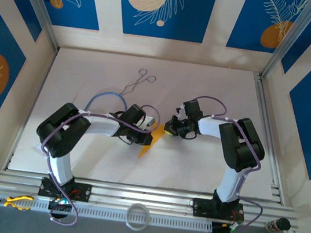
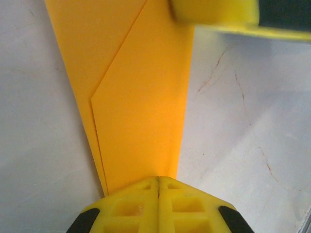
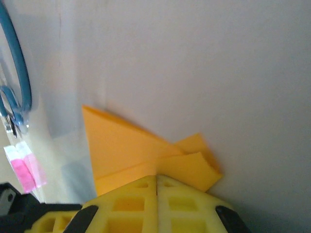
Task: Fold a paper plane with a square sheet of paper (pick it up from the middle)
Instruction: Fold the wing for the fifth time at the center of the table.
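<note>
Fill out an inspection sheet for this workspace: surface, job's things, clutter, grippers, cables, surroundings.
Surface: white tabletop, with faint hairline marks in the left wrist view.
Job's things: paper plane, orange-yellow, folded narrow with a diagonal crease, lying between the grippers.
Clutter: metal forceps at far centre; pink slip; white ring and yellow-handled tool on the near rail.
Grippers: left gripper shut, tips at the plane's middle; right gripper shut at its folded corner. Cannot tell whether they pinch or press.
Cables: purple cables along both arms; blue cable by the left arm.
Surroundings: blue floral wall panels.
</note>
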You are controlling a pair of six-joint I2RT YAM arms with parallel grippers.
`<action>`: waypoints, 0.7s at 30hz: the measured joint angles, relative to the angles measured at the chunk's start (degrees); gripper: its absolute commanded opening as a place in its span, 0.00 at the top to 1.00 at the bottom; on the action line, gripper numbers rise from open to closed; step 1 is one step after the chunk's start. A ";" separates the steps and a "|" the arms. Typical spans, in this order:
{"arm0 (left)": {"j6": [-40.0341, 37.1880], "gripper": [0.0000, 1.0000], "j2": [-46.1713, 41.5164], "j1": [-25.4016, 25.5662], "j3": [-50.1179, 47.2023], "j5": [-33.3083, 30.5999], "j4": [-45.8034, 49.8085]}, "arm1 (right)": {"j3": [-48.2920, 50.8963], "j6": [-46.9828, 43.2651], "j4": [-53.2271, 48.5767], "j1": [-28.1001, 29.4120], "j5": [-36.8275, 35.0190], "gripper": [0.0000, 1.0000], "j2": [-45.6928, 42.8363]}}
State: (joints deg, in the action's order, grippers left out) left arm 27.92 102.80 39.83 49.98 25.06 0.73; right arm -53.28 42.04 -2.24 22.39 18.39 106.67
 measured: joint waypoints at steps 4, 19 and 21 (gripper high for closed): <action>0.00 1.00 0.00 0.00 -0.02 0.09 -0.02 | -1.46 0.17 0.04 -2.86 1.36 0.96 1.44; 1.55 1.00 -0.55 0.04 -0.74 0.46 -0.39 | -2.49 -1.11 -1.20 0.44 -2.27 0.94 -7.50; 1.79 1.00 -0.76 0.07 -0.87 0.46 -0.04 | -2.45 -1.09 -1.22 2.69 -1.88 0.95 -6.49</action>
State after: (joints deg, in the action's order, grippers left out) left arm 29.71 102.04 39.90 49.10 25.52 0.69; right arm -55.72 40.95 -3.46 25.08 16.51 100.18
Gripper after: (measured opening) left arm 0.061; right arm 0.059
